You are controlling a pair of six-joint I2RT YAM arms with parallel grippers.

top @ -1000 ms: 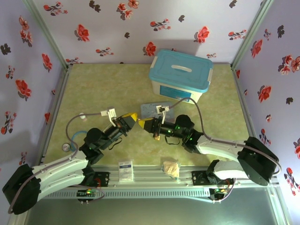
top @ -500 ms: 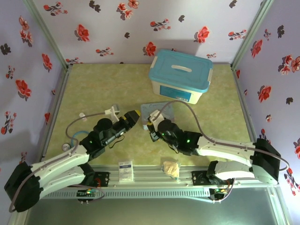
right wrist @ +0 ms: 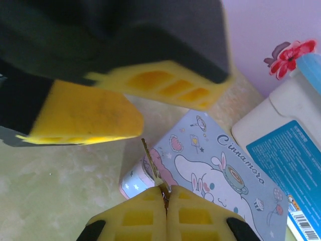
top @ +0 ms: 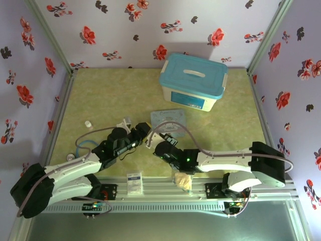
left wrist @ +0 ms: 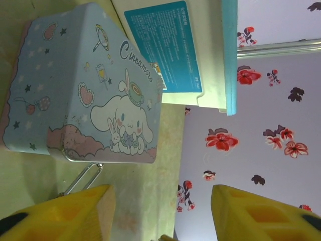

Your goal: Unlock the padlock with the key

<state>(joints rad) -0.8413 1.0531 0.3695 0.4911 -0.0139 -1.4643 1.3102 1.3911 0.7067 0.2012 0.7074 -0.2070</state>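
yellow fingers [right wrist: 131, 221] of the right gripper [right wrist: 166, 195] are clenched flat against each other, and the key [right wrist: 152, 164] is pinched in the seam between them. only its thin shaft sticks out past the fingertips, slanting up and a little to the left. beyond the key, off to the right of the closed fingers, the blue cartoon tin [right wrist: 215, 170] lies flat on the green table [top: 110, 95], and past the tin stands the white box with the teal lid [top: 193, 75].

the left gripper [left wrist: 161, 197] is released, its two yellow fingers spread wide with bare table and flowered wall between them. the padlock [left wrist: 83, 178] sits just past the tip of the finger at the left of the left wrist view, between that fingertip and the near edge of the tin. only its thin silver shackle loop shows there. the brass body is hidden behind the finger, so i cannot tell whether the finger touches it.

in the right wrist view the left gripper's fingers hang blurred just ahead of the key's tip, close but apart from it. from above, the two grippers meet nose to nose in front of the tin, near the middle of the table.
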